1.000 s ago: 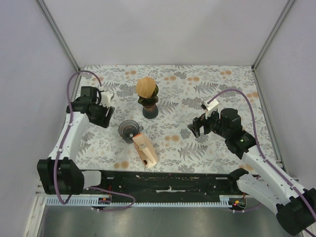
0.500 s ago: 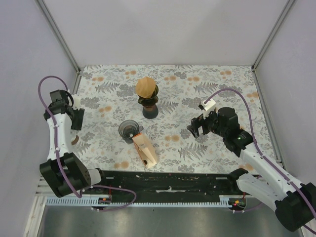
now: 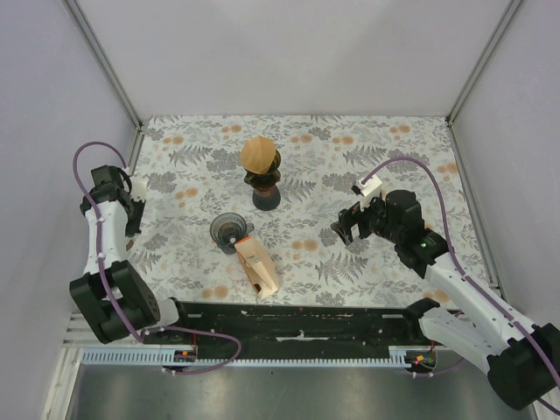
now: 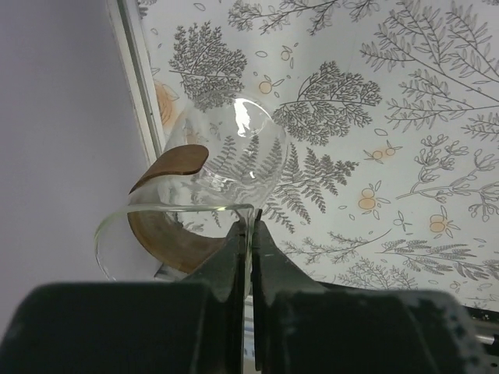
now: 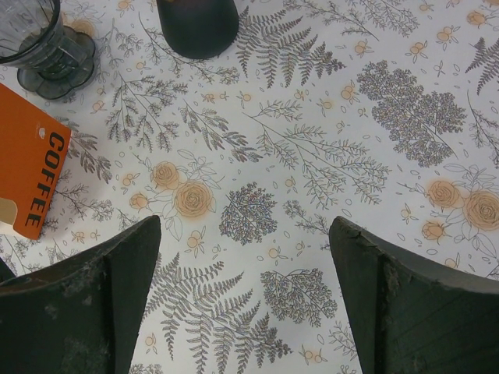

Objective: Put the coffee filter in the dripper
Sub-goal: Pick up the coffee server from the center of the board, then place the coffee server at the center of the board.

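Fingers (image 4: 269, 265) of the left gripper (image 4: 249, 226) were clamped on the thin rim of a wood-collared glass carafe (image 4: 234, 167) at the table (image 3: 394, 157) edge; right gripper (image 5: 243, 234) hung spread wide and empty; coffee filter (image 3: 258, 154) apparently sat in the dark stand toward the back, so the next move likely called for a level, gentle carafe lift.

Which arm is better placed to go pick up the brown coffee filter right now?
Right. The right fingers are open and empty, pointed toward the dark stand holding the filter. The left fingers are shut on the rim of a glass carafe, off at the left side.
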Motion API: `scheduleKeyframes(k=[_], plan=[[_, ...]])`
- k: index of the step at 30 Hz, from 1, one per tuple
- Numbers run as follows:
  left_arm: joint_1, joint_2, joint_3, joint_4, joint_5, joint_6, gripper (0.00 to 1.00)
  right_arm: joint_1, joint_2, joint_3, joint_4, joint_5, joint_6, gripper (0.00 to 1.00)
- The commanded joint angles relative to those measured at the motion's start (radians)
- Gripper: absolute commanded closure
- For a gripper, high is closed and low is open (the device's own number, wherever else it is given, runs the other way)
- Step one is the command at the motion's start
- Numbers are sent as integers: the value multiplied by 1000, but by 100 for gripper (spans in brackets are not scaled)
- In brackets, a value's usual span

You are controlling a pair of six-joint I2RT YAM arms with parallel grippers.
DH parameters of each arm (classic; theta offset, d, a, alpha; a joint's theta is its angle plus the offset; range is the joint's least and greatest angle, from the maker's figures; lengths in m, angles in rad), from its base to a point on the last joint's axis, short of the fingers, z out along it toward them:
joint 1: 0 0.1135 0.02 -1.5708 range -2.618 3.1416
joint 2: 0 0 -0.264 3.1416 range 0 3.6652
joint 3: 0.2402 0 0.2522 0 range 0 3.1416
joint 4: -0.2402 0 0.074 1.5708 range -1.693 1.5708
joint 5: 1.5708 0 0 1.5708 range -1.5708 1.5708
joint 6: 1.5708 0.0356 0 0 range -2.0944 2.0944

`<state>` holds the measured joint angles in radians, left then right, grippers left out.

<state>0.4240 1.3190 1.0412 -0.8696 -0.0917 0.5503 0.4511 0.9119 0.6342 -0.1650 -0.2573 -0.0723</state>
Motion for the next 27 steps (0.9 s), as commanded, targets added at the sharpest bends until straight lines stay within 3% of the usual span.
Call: scheduleKeyframes(k=[1, 8, 11, 13, 15, 20, 24, 27], plan=[[4, 0, 28, -58, 114, 40, 98, 0, -5, 15, 24, -7, -7, 4], [-17, -78, 300, -294, 280, 103, 98, -2, -10, 103, -80, -2, 31, 4], [-121, -60, 524, -382, 273, 73, 98, -2, -19, 172, -146, 12, 49, 3], [-255, -29, 682, -428, 215, 22, 98, -2, -25, 220, -189, 52, 71, 3], [-467, 21, 868, -472, 135, -38, 98, -3, -31, 257, -229, 120, 107, 2], [-899, 248, 1267, -614, 15, -141, 98, -84, -68, 275, -275, 283, 149, 2], [-1268, 374, 1274, -612, -110, -99, 98, -193, -103, 259, -292, 273, 175, 2], [-1465, 453, 1264, -600, -164, -56, 98, -268, -139, 239, -312, 279, 178, 2]])
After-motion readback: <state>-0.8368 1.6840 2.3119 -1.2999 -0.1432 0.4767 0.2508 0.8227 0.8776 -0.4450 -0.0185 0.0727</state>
